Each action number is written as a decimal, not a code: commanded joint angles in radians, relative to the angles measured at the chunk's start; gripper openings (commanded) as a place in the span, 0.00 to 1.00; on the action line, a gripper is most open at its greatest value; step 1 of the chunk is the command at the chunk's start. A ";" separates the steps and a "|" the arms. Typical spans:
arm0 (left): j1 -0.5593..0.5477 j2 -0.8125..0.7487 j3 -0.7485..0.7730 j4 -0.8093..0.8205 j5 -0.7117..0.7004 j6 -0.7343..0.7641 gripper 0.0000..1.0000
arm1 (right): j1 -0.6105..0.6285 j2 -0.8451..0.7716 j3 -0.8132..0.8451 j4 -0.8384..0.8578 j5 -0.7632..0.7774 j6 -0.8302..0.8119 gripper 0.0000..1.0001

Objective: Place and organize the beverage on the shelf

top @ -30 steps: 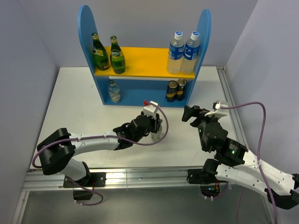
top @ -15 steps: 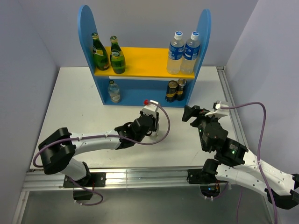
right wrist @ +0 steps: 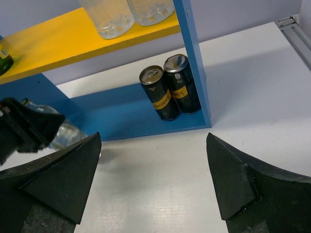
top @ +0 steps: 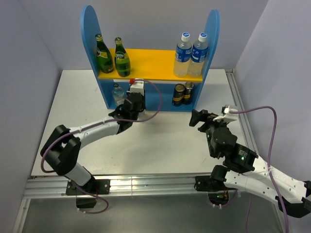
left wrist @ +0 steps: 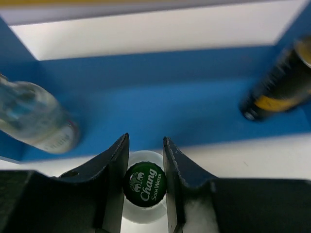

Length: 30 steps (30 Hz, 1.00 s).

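Left wrist view: the left end effector point(left wrist: 145, 145) pinches a soda bottle point(left wrist: 144, 183) by its neck at 6 o'clock, just in front of the blue floor of the shelf point(left wrist: 170, 111). It is best to slide it straight in, upright, beside the clear bottle point(left wrist: 41, 127) at 9 o'clock. The round, smooth glass may slip. The right end effector point(right wrist: 153, 167) is spread and holds nothing.
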<state>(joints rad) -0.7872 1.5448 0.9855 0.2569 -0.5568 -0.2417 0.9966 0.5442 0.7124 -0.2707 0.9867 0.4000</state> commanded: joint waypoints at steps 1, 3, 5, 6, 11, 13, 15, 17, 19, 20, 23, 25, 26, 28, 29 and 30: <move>0.078 0.021 0.091 0.203 -0.009 0.053 0.00 | -0.004 0.005 -0.007 0.021 0.023 0.007 0.95; 0.124 0.061 0.119 0.228 -0.008 0.062 0.00 | -0.006 0.010 -0.005 0.022 0.023 0.005 0.95; 0.150 0.086 0.137 0.245 0.000 0.064 0.00 | -0.004 0.014 -0.004 0.027 0.020 0.003 0.95; 0.175 0.110 0.140 0.275 0.009 0.065 0.00 | -0.006 0.020 -0.005 0.027 0.018 0.003 0.95; 0.227 0.176 0.174 0.341 0.006 0.062 0.00 | -0.007 0.043 -0.007 0.033 0.017 0.000 0.95; 0.239 0.204 0.182 0.373 -0.005 0.065 0.00 | -0.009 0.051 -0.007 0.036 0.015 -0.003 0.95; 0.247 0.224 0.189 0.396 -0.025 0.070 0.00 | -0.009 0.057 -0.004 0.034 0.015 -0.003 0.95; 0.253 0.236 0.200 0.409 -0.020 0.068 0.00 | -0.013 0.059 -0.005 0.036 0.012 -0.004 0.95; 0.258 0.250 0.205 0.418 -0.025 0.071 0.00 | -0.015 0.062 -0.005 0.038 0.012 -0.003 0.95; 0.258 0.251 0.206 0.417 -0.026 0.071 0.00 | -0.016 0.063 -0.005 0.037 0.012 -0.003 0.95; 0.258 0.253 0.193 0.432 -0.044 0.067 0.00 | -0.018 0.068 -0.004 0.037 0.010 -0.003 0.95; 0.258 0.253 0.168 0.461 -0.066 0.073 0.00 | -0.019 0.066 -0.007 0.037 0.007 -0.001 0.95; 0.258 0.252 0.160 0.491 -0.086 0.074 0.00 | -0.019 0.068 -0.008 0.037 0.006 -0.001 0.95; 0.259 0.255 0.136 0.521 -0.127 0.079 0.00 | -0.019 0.066 -0.008 0.037 0.007 0.000 0.95; 0.259 0.256 0.131 0.554 -0.135 0.082 0.00 | -0.019 0.066 -0.008 0.036 0.006 0.002 0.95; 0.259 0.262 0.128 0.564 -0.156 0.084 0.00 | -0.019 0.068 -0.010 0.034 0.004 0.002 0.95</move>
<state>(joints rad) -0.5583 1.8133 1.0946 0.6022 -0.5987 -0.1738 0.9829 0.6086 0.7120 -0.2684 0.9813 0.3996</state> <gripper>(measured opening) 0.360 0.954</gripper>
